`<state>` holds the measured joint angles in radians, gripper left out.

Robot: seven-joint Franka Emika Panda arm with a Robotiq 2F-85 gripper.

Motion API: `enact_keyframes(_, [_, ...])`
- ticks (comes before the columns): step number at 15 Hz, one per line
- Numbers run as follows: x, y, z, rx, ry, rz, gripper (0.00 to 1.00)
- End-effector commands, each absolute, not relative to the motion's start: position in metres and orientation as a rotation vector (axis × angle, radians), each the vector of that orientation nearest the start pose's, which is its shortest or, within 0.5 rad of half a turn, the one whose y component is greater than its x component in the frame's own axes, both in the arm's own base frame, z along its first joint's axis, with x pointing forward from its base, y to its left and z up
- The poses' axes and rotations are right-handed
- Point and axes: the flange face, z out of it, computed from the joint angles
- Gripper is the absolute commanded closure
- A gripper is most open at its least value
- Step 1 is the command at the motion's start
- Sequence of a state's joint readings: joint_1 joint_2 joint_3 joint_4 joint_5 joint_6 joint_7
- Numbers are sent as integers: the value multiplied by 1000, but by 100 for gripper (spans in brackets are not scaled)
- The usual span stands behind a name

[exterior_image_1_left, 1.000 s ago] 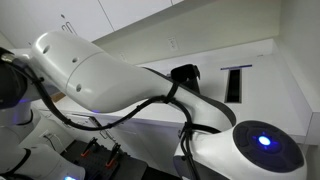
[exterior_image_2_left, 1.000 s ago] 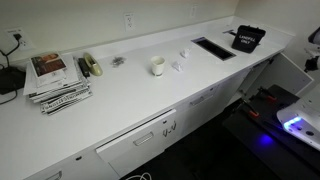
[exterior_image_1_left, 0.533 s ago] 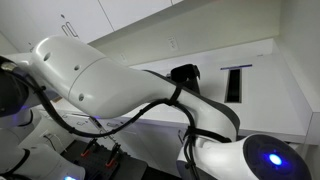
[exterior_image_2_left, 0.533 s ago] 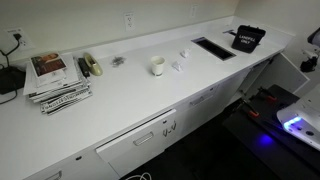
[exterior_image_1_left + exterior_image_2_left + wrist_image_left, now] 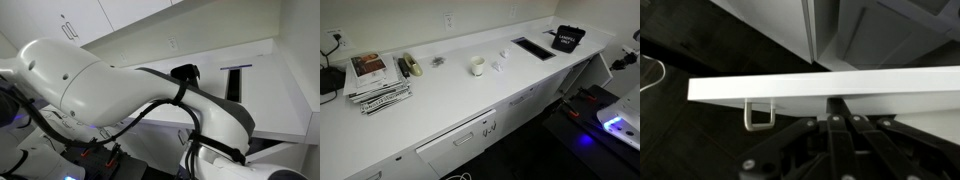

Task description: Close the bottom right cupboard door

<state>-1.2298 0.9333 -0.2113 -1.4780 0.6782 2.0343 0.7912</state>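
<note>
Bottom right cupboard door (image 5: 870, 88): open, seen edge-on across wrist view, gripper (image 5: 836, 120) just beside it, contact unclear. Prob. stiff, light, slick glossy panel on hinges, so push flat face near free edge, or use bar handle (image 5: 758, 118). Claw state: shut.

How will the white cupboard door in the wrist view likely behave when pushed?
The cupboard door looks like a thick, flat panel, so it should stay stiff and probably swing rather than flex. Its smooth white face could let the gripper slip sideways.
</note>
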Motion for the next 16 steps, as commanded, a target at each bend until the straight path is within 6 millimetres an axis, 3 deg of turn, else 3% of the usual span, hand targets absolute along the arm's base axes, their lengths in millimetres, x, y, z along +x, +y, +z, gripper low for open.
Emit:
enact_keyframes(1, [176, -647, 105, -587, 2429, 269, 100])
enact_keyframes(5, [216, -631, 96, -481, 2312, 216, 100])
enact_keyframes(9, [236, -619, 95, -461, 2311, 194, 100])
enact_keyframes(13, [231, -615, 133, -551, 2366, 156, 100])
enact_keyframes(16, [212, -612, 185, -659, 2460, 123, 100])
